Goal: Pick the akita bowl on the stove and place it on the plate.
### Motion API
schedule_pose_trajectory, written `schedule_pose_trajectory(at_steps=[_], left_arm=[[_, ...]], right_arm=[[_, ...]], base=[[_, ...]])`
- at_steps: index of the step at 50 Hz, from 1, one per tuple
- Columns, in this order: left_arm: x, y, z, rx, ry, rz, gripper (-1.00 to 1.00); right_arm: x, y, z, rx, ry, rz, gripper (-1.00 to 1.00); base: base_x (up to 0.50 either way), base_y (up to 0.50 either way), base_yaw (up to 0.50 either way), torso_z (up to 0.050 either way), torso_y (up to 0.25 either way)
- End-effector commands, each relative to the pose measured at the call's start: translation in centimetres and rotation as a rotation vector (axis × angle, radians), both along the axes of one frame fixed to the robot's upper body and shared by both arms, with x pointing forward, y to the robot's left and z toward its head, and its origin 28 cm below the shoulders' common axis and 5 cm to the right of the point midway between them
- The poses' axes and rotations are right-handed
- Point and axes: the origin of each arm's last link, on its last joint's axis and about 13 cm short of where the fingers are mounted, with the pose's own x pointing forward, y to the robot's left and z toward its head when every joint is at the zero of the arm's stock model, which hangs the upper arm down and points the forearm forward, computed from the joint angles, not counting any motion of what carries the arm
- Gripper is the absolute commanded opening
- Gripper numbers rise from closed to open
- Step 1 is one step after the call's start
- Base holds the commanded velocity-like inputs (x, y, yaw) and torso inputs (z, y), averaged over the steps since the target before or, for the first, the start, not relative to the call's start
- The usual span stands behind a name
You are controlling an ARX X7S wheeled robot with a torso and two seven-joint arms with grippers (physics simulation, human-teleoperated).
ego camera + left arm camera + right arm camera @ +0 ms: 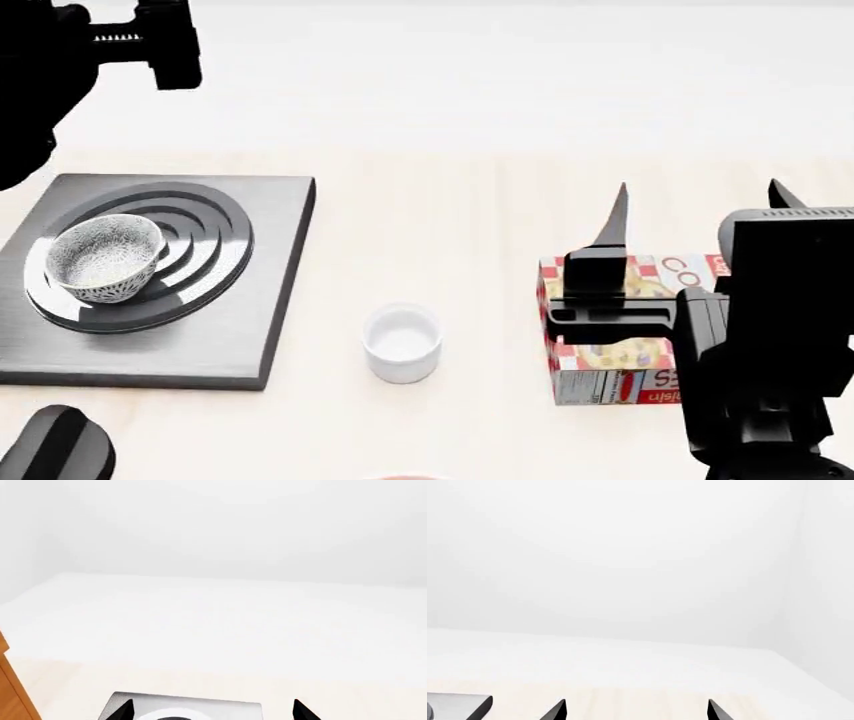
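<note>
Nearest, the right gripper (697, 205) hangs over a box (621, 340), jaws spread. A cup (402, 343) stands mid-table. Further left, the bowl (104, 257) sits upright on the stove (260, 300). The left gripper (212, 711), also spread, should descend straight over the rim before closing.

akita bowl (107, 257) sits on the burner rings of the stove (274, 300), at the counter (441, 200) left edge. small cup (402, 343) on the counter just right of the stove, near the middle. carton (607, 345) further right, toward the right edge.
</note>
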Motion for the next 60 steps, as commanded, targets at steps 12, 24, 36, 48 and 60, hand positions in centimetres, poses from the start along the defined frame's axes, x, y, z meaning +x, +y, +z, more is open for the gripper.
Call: schedule_pose_trajectory(at_steps=[12, 24, 36, 48, 60], left_arm=[[1.3, -0.4, -0.2, -0.015, 0.025, -0.029, 1.0], [1.5, -0.2, -0.5, 0.011, -0.011, -0.041, 1.0], [1.6, 0.0, -0.4, 0.045, -0.042, -0.021, 1.0], [1.6, 0.1, -0.6, 0.057, -0.042, -0.012, 1.0], [1.5, 0.0, -1.0, 0.07, -0.039, -0.028, 1.0]], right_arm=[[0.0, -0.1, -0.1, 0.024, -0.006, 0.0, 1.0], [0.0, -0.1, -0.1, 0.024, -0.006, 0.001, 1.0], [0.0, -0.1, -0.1, 0.023, -0.006, 0.002, 1.0], [0.0, -0.1, -0.1, 0.022, -0.006, 0.003, 1.0], [0.0, -0.1, -0.1, 0.021, -0.005, 0.003, 1.0]], base=[[0.0, 0.0, 0.0, 0.0, 0.0], [0.0, 0.0, 0.0, 0.0, 0.0], [0.0, 0.0, 0.0, 0.0, -0.054], [0.0, 0.0, 0.0, 0.0, -0.073], [0.0, 0.0, 0.0, 0.002, -0.117]])
